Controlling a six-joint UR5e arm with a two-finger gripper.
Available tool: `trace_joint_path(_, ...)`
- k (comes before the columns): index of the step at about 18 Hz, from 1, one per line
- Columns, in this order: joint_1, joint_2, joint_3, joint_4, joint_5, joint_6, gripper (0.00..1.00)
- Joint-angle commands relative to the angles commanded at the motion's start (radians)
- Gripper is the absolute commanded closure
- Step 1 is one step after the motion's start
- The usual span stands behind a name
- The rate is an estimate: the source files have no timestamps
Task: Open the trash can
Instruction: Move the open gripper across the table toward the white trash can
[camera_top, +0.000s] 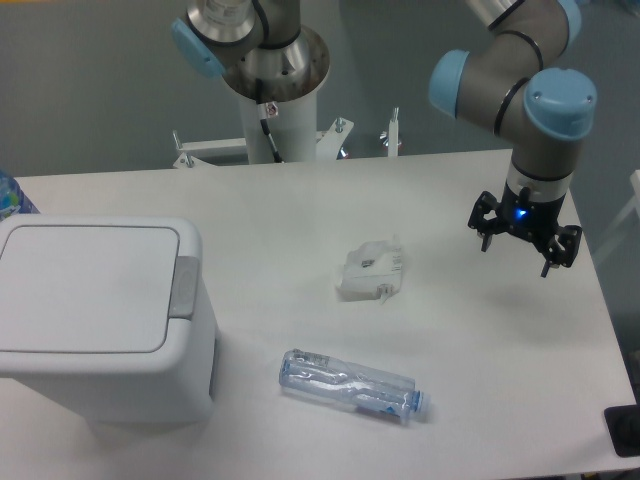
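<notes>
Trash can (95, 310) tab faces right (lid shut).

Grey arm (505, 75), light-blue joint caps, black gripper (525, 235), blue light.

A grey robot arm with pale blue joint caps enters from the upper right and bends downward at the right side of the view. Its last segment hangs nearly vertical, wrist pointing down. A small blue light glows on the black band at the wrist's lower end. Below it sits the black gripper (524, 240), its dark fingers (486, 216) spread apart and pointing down, with nothing between them. It hangs in the air. The arm's base column stands at the top centre, with another blue-capped joint beside it.
</notes>
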Motion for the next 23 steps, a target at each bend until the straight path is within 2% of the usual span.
trace_joint_path(6, 0.0, -0.002, -0.011, 0.002, -0.009, 0.003, 0.0)
trace_joint_path(10, 0.0, -0.014, -0.018, 0.009, -0.074, -0.02, 0.0)
trace_joint_path(14, -0.017, -0.005, -0.038, 0.009, -0.138, -0.203, 0.0)
trace_joint_path(18, -0.086, -0.003, -0.048, 0.011, -0.153, -0.386, 0.0)
trace_joint_path(21, -0.121, -0.002, -0.022, 0.031, -0.233, -0.539, 0.0)
trace_joint_path(23, -0.147, -0.002, -0.017, 0.064, -0.282, -0.618, 0.0)
